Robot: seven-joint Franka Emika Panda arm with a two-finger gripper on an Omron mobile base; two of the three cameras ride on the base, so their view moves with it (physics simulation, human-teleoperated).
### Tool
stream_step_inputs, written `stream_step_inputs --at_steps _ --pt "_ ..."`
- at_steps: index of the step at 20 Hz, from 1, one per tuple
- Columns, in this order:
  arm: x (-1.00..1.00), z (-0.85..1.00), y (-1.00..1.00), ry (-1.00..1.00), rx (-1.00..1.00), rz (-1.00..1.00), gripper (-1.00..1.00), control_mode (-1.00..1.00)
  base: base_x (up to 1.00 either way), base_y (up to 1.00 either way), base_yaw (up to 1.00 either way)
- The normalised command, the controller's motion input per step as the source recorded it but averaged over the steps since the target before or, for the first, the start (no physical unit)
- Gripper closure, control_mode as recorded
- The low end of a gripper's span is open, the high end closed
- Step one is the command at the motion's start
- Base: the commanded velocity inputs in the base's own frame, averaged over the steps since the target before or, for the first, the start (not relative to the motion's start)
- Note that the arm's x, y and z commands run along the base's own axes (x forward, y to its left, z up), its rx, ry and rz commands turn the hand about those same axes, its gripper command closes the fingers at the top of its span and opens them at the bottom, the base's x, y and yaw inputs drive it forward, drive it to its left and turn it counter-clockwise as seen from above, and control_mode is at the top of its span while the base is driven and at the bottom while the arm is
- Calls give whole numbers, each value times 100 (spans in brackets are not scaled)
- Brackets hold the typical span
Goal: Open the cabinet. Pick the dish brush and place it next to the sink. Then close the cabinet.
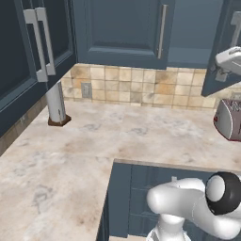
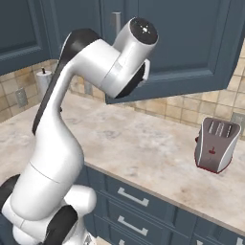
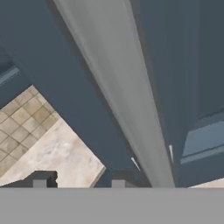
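The counter (image 1: 141,136) offers wide open room at its centre. A toaster (image 2: 216,145) blocks the right side, a paper towel roll (image 1: 56,103) the left corner. The swung-out cabinet door (image 2: 191,43) overhangs the counter.

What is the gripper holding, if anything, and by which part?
It cannot be told. The gripper is right at the cabinet door's handle, but the bar passes beside it and no clear grip shows.

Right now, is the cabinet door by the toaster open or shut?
Partly open: the cabinet door angles out from the wall above the toaster, its lower edge overhanging the counter.
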Motion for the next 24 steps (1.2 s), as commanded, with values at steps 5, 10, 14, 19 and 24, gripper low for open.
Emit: stream_step_inputs --at_steps 5,10,14,19,24 --pt "91 0 0 -11 -8 -8 -100 -100 0 0 0" --pt "100 -1 0 -11 -15 -21 -100 -100 0 0 0" --pt "100 -8 0 -16 -14 -23 -100 -100 0 0 0" --pt "74 -43 1 -40 -17 -17 -100 -100 0 0 0" --pt "36 -81 34 -64 -22 -7 -100 -100 0 0 0"
